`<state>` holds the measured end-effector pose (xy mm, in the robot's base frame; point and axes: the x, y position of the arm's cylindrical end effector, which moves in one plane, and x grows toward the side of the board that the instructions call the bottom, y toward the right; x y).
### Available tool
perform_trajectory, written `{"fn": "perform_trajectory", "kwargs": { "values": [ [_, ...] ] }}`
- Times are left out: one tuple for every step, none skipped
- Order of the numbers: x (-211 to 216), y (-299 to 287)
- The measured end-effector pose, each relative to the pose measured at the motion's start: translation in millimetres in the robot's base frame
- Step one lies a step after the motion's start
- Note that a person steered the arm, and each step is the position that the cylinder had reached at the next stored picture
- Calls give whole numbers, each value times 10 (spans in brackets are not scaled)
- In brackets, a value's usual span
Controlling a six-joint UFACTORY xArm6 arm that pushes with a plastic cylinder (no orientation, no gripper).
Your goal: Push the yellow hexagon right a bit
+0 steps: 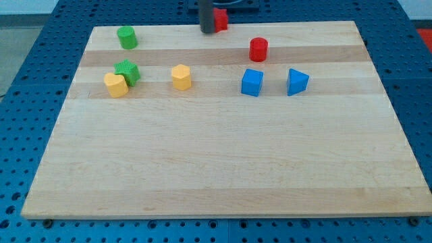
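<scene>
The yellow hexagon (181, 77) sits on the wooden board (223, 169), left of centre in the upper part. My tip (206, 31) is at the view's top edge of the board, up and a little right of the hexagon, well apart from it. A red block (221, 19) sits right beside the tip on its right, partly hidden by the rod.
A second yellow block (116, 85) touches a green star-like block (127, 71) at the left. A green cylinder (127, 37) is at the top left. A red cylinder (258, 49), a blue cube (252, 82) and a blue triangular block (296, 82) lie to the right.
</scene>
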<state>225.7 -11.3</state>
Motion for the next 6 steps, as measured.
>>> {"fn": "perform_trajectory", "kwargs": {
  "values": [
    [430, 376],
    [557, 376],
    [557, 348],
    [540, 205],
    [530, 91],
    [495, 13]
  ]
}}
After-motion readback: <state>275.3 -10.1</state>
